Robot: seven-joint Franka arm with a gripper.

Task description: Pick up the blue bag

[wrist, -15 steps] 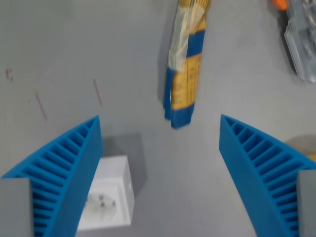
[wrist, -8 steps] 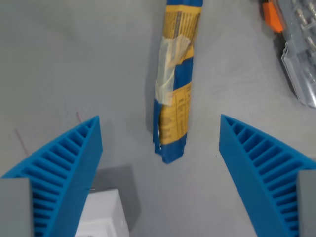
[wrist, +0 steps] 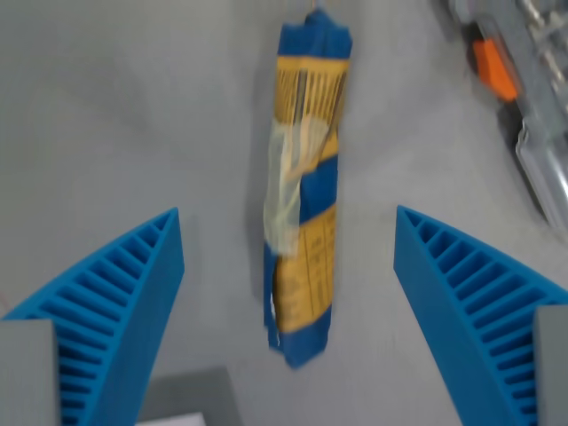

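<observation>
The bag (wrist: 302, 204), blue and yellow with a clear patch near its middle, lies lengthwise on the grey table (wrist: 133, 106), running from the top of the wrist view down toward the bottom. Its lower blue end sits below the level of the fingertips, between the two fingers, and its upper blue end reaches almost to the top edge of the view.

The pincer (wrist: 287, 211) is spread wide and holds nothing. Its two ribbed blue fingers (wrist: 106, 311) stand on either side of the bag, well apart from it, one on the wrist view's left of the bag and one on the wrist view's right. Bare table shows between each finger and the bag. How far above the bag the fingers stand cannot be told.

To the wrist view's right of the bag, at the upper corner, lies a clear plastic case (wrist: 532, 133) with an orange part (wrist: 493, 69); it is blurred and cut off by the edge, well apart from the bag.

Below the bag, at the bottom edge beside the left finger, is a dark grey shadow with a sliver of something white (wrist: 177, 419) under it, too little to identify.
</observation>
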